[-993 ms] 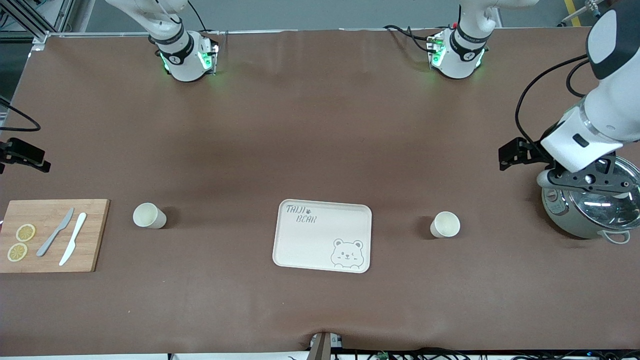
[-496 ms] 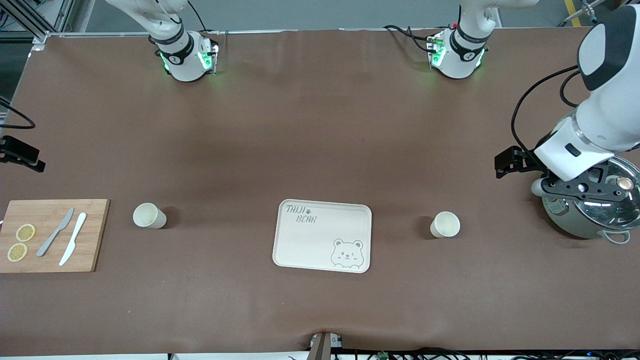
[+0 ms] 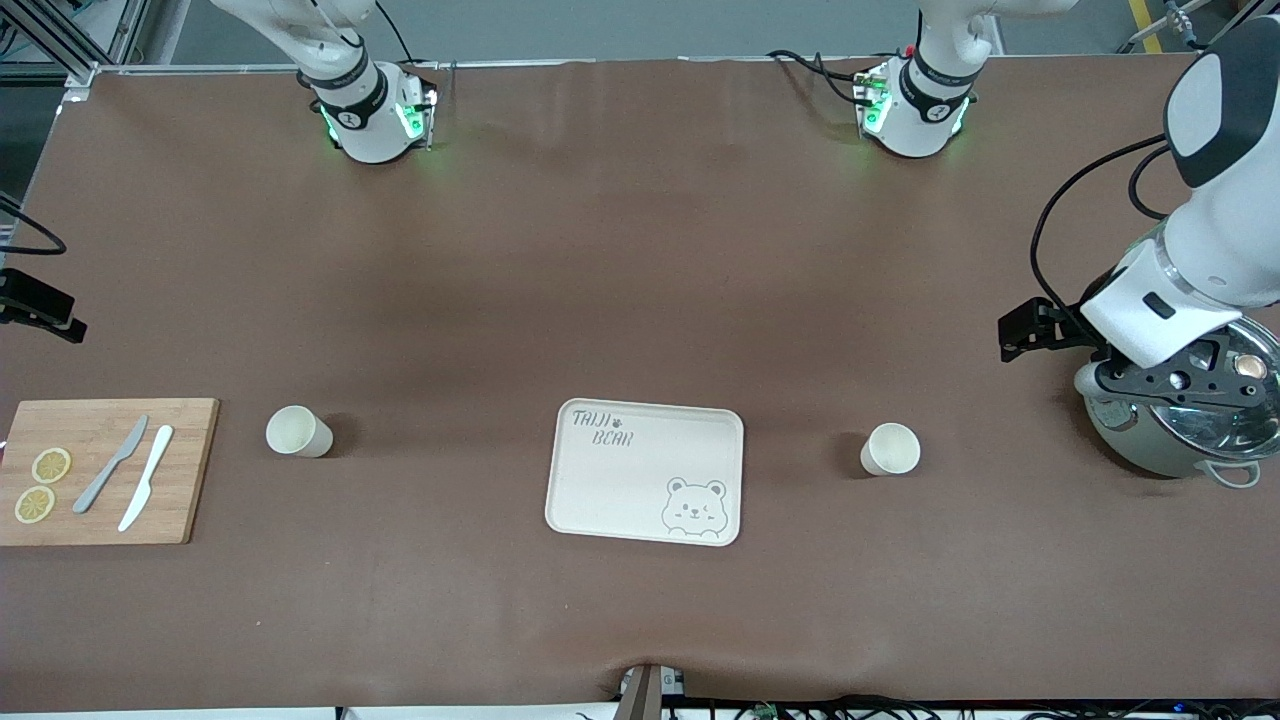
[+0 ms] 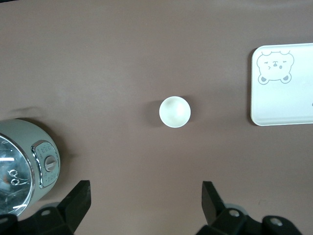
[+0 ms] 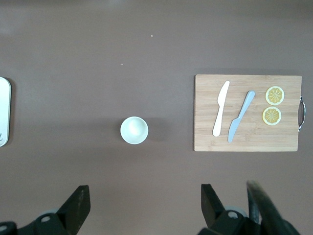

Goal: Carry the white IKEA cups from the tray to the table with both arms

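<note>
Cups first: one white cup point(image 3: 298, 432) stands upright on the brown table point(image 3: 640, 250) toward the right arm's end, just beside a wooden cutting board point(image 3: 180, 470) that carries a grey knife point(image 3: 110, 464), a white knife point(image 3: 146, 477) and two lemon slices point(image 3: 43, 484). The other white cup point(image 3: 890, 449) stands upright toward the left arm's end, between the cream bear tray point(image 3: 600, 480) in the middle and a metal pot point(image 3: 1180, 440) near the table's end. Neither cup touches the tray. The left gripper point(image 4: 144, 203) hangs over the pot and the table beside it, its fingers spread wide and holding nothing. The right gripper point(image 5: 144, 205) hovers high over the table near the first cup and board, fingers likewise spread apart and empty.
</note>
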Controlling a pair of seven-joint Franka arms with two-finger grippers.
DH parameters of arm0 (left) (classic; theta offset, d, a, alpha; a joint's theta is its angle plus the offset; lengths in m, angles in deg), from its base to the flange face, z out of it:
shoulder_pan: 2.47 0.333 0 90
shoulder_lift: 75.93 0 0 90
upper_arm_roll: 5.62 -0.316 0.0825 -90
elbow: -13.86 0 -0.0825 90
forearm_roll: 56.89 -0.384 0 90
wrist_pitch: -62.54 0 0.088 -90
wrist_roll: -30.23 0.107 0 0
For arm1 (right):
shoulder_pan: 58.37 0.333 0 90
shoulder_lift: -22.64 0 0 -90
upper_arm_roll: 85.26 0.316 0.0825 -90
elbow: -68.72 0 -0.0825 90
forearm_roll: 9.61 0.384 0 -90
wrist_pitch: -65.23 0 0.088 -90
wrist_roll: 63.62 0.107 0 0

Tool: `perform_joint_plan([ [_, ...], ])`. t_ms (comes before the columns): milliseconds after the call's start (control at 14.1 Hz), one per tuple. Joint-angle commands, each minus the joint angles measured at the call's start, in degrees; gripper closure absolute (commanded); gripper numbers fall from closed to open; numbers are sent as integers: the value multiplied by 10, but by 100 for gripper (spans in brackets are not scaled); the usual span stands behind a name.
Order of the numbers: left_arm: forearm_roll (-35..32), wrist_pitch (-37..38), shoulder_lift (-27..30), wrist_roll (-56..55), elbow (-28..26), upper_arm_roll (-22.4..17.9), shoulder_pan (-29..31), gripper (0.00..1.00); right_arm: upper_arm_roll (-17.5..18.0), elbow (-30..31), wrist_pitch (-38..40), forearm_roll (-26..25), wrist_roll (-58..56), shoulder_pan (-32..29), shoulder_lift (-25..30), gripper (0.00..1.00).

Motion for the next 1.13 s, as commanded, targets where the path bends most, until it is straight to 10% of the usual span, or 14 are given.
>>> perform_joint_plan([
  [0,-14,-7,1,8,-3,-1,1,0,3,-5,8,-4,5,-3,4,0],
  [1064,-15,-19,-2,2,-4,-1,-4,0,5,-5,7,-5,9,-3,0,0],
])
